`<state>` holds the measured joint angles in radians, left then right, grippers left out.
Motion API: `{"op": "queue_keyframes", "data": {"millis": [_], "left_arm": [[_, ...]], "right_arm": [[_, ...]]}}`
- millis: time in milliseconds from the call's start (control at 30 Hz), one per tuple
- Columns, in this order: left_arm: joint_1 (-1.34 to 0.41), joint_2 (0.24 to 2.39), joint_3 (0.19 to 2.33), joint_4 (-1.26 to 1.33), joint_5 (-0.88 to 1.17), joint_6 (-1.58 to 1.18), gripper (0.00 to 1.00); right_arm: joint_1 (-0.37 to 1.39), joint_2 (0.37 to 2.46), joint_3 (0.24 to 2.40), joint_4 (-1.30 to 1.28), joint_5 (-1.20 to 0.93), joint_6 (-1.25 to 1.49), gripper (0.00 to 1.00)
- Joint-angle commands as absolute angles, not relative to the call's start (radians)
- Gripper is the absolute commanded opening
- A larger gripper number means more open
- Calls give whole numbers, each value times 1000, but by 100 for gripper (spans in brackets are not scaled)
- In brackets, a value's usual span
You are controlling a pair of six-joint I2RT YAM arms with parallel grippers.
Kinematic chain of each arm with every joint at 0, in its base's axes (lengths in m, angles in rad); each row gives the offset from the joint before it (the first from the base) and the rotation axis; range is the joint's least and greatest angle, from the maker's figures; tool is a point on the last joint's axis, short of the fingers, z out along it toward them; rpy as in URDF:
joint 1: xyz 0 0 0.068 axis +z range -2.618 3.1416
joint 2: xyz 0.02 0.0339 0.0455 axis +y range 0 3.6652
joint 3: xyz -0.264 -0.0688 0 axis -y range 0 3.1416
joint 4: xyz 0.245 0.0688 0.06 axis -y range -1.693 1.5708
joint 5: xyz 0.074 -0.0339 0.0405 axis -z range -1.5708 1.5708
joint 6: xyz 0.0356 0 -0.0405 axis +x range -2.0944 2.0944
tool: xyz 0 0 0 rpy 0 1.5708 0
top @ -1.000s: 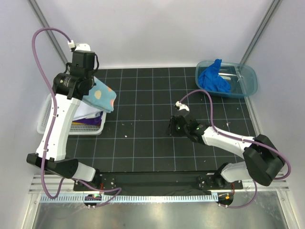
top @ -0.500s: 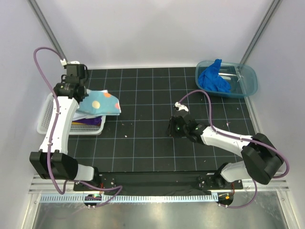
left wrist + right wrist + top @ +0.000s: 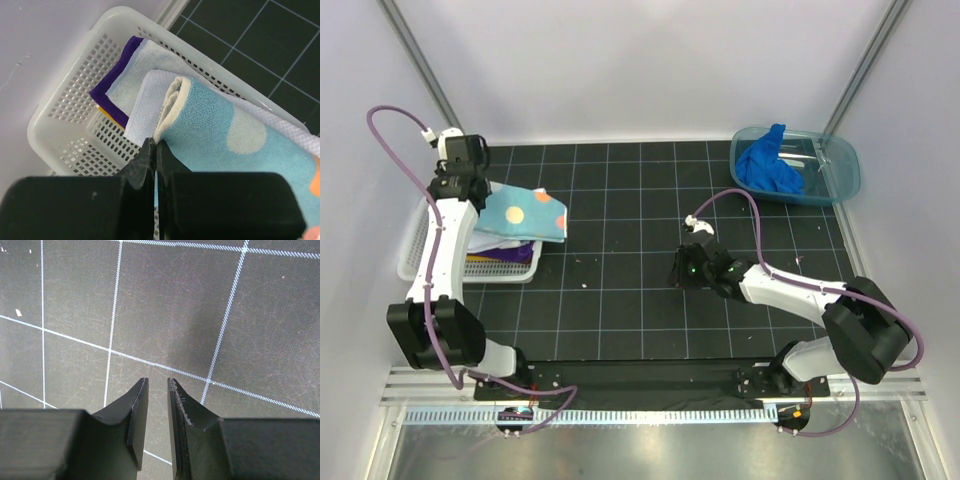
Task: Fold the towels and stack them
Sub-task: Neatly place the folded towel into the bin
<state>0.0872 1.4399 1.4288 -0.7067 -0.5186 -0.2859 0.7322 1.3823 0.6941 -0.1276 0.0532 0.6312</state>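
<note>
- light blue spotted towel (image 3: 525, 215) lies folded on top of the pile in the white mesh basket (image 3: 412, 255), at the far left of the desk (image 3: 620, 300); its right part reaches over the basket rim and above the black grid.
- in the left wrist view, the left hand (image 3: 154, 144) has its fingers pressed together on the cream folded edge of this towel, with a thin strip of blue cloth showing between them.
- under it lies a white towel (image 3: 142, 102), then a pale blue-white towel (image 3: 145, 62) with a purple towel (image 3: 116, 76) at its edge, and a small yellow piece (image 3: 103, 111) shows lowest.
- the right hand (image 3: 682, 268) is low over the middle of the desk, well apart from the basket; its fingers (image 3: 137, 415) stand nearly together with a narrow gap, and nothing is between them.
- a bright blue towel (image 3: 767, 165) lies crumpled in the translucent teal tub (image 3: 842, 178) at the far right corner, one part of it hanging over the tub's rim.
</note>
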Motion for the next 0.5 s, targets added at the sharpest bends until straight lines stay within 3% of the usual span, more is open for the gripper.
{"op": "queue_keyframes", "data": {"millis": [0, 467], "left_arm": [[107, 1454, 1408, -606, -577, -313, 0], [196, 1551, 1390, -542, -575, -370, 0]], "right_arm": [[739, 1394, 716, -100, 61, 603, 29], [739, 1411, 739, -124, 52, 568, 29]]}}
